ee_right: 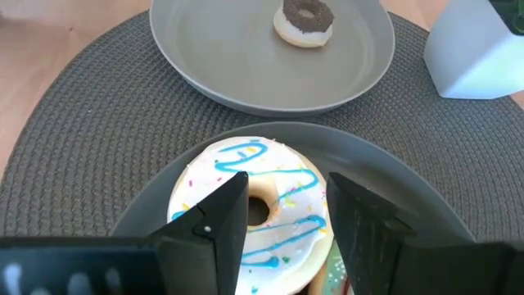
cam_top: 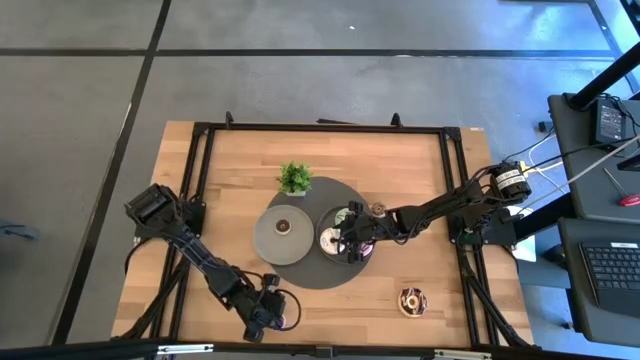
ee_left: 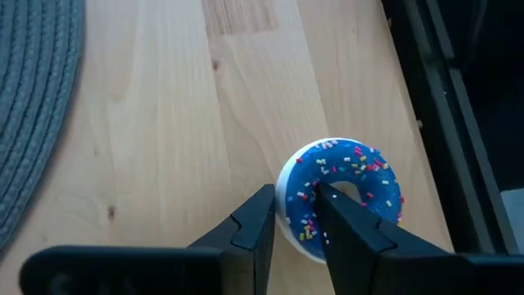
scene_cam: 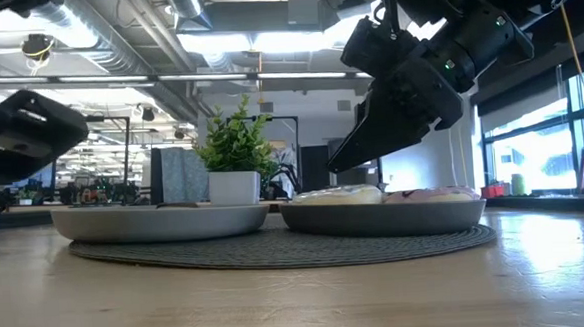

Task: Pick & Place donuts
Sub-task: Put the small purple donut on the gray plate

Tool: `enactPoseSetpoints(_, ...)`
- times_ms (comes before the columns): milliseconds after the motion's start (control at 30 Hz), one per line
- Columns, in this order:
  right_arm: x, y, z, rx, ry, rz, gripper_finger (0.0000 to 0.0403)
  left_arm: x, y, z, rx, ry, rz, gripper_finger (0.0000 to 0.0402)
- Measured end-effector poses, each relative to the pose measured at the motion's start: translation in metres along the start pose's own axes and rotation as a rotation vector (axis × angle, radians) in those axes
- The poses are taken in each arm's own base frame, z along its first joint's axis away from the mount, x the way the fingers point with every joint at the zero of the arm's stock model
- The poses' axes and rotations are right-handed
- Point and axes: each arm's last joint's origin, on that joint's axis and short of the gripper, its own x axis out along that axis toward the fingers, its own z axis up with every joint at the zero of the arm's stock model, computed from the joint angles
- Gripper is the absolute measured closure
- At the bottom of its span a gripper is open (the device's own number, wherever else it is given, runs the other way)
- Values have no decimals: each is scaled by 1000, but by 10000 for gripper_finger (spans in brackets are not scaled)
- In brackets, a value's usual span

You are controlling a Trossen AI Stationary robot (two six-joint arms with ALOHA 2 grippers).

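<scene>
My left gripper (ee_left: pixel 295 225) is near the table's near edge (cam_top: pixel 270 312), closing on a blue-iced donut (ee_left: pixel 340 192) with sprinkles. My right gripper (ee_right: pixel 282 221) is open and hovers just above a white donut (ee_right: pixel 262 192) with blue squiggles, a finger over each side. That donut lies in the right grey plate (cam_top: pixel 362 262) on top of other donuts. A chocolate-iced donut (ee_right: pixel 304 20) lies flat in the left grey plate (cam_top: pixel 262 240). Another brown-iced donut (cam_top: pixel 412 300) lies on the bare wood to the right. A tiny brown one (cam_top: pixel 378 208) sits on the bare wood just off the mat, by the right arm. My left gripper is closing on the blue donut's ring wall (ee_left: pixel 299 205) on the left side in the left wrist view. One finger (ee_left: pixel 348 229) is in the hole and the other finger (ee_left: pixel 258 221) is on the outer rim. Whether the donut is lifted off the wood I cannot tell.
Both plates sit on a round dark woven mat (cam_top: pixel 310 275) at the table's middle. A small green potted plant (cam_top: pixel 294 178) stands at the mat's far edge. A black frame (cam_top: pixel 200 130) runs around the tabletop. Bare wood lies near and right of the mat.
</scene>
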Motion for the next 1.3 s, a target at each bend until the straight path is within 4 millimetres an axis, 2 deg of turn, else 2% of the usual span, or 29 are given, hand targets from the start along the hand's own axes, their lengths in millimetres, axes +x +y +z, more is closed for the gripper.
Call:
enactPoseSetpoints(367,0,0,0,-7,-1,0,235,-9,2,4,44,1,-19,369)
enactPoseSetpoints(567,0,0,0,-7,-1,0,235,-39,14,17,-68,-23,18,389)
enactPoseSetpoints(700,0,0,0,-18,-1,0,235,-65,36,20,-215,-44,207,391)
enactPoseSetpoints(900,0,0,-1,-25,8,0,235,-95,74,13,-410,-23,502,392)
enactPoseSetpoints(1033,0,0,-1,-28,14,-1,235,-97,97,8,-502,-21,530,392)
enactPoseSetpoints(1300,1,-7,-5,-25,55,-18,235,-86,137,-11,-629,4,456,393)
